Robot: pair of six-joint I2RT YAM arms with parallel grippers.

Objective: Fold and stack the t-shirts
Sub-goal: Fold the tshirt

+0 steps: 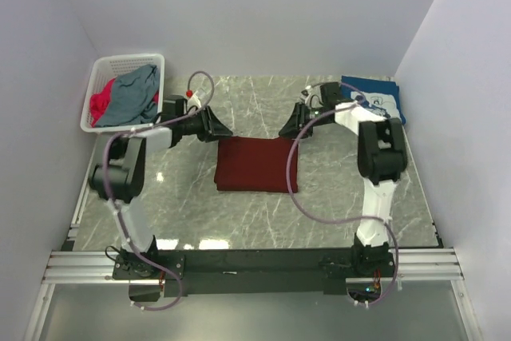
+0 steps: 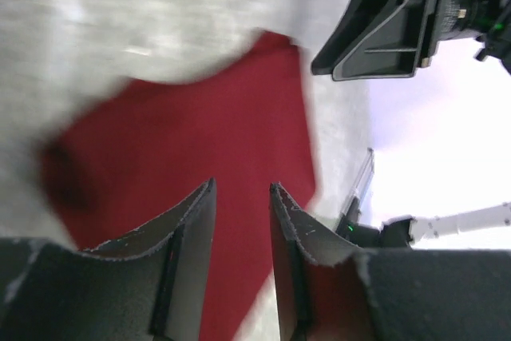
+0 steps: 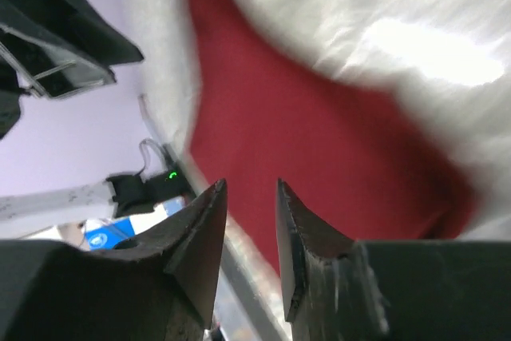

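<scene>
A dark-red t-shirt (image 1: 257, 164) lies folded into a rectangle on the marble table (image 1: 335, 197), and it fills both wrist views (image 2: 200, 133) (image 3: 319, 149). My left gripper (image 1: 227, 131) hovers just off its far left corner, open, with nothing between its fingers (image 2: 242, 189). Off the far right corner my right gripper (image 1: 283, 131) is likewise open and empty (image 3: 251, 185). A navy t-shirt with a white print (image 1: 375, 97) lies folded at the far right. Grey-blue (image 1: 132, 93) and bright-pink (image 1: 100, 105) t-shirts are heaped in the basket.
The white lattice basket (image 1: 104, 65) stands at the far left corner of the table. White walls close in on the left, back and right. The arm bases sit on a metal rail (image 1: 255, 265) at the near edge.
</scene>
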